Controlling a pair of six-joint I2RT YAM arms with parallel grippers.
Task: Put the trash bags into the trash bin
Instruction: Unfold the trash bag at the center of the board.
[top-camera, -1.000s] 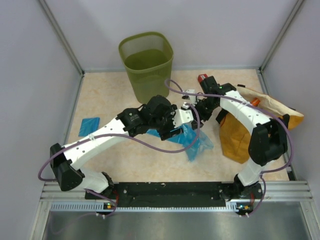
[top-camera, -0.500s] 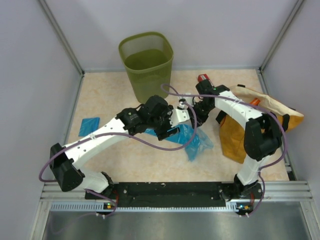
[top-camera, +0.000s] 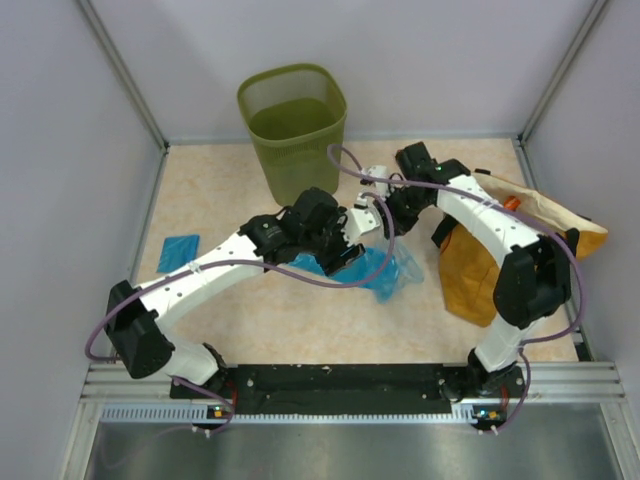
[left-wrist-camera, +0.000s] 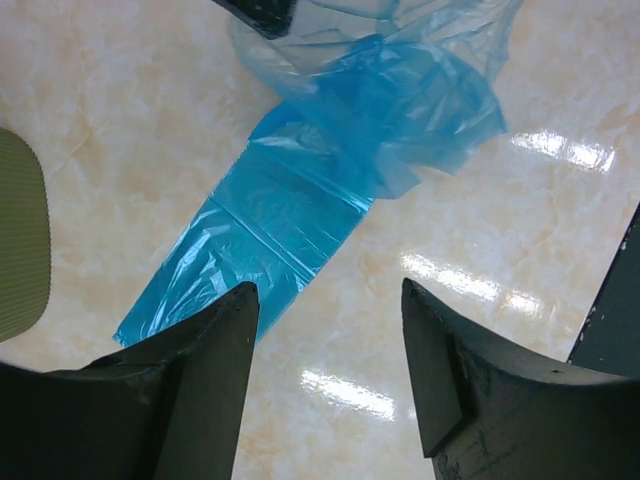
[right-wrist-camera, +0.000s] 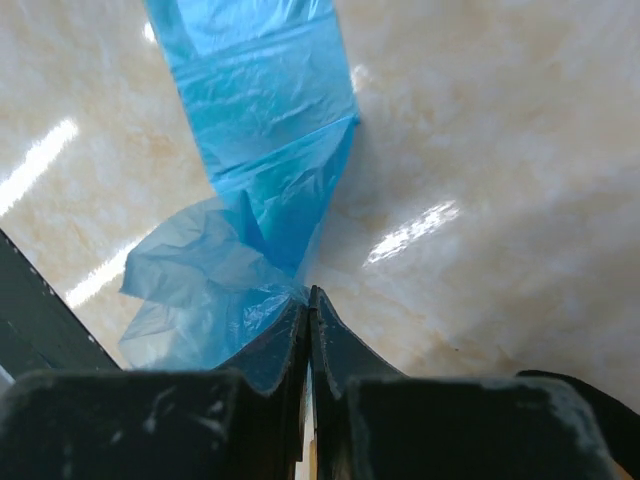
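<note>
So, nothing is binned yet, by my reading: no blue shows inside the bin (top-camera: 292, 120) from above. My right gripper (right-wrist-camera: 308, 305) is pinched tight on a crumpled edge of the big bag (right-wrist-camera: 262, 120), and the rest of the film trails away across the table (right-wrist-camera: 480, 150). My left gripper (left-wrist-camera: 328, 300) hangs over the bag's flat end with its fingers set apart, holding nothing. That bag lies mid-table, in front of the bin and near it. A second, folded bag (top-camera: 178, 252) sits well apart at the left, with no gripper near it. Two bags are left, then: lift this one, carry it over the rim and let go, then fetch the folded one.

Around them, an orange sack (top-camera: 480, 265) slumps just beside the right arm. What worries me is both arms crowding over the same bag, and the loose film dragging or snagging on the bin's rim on the way in.
</note>
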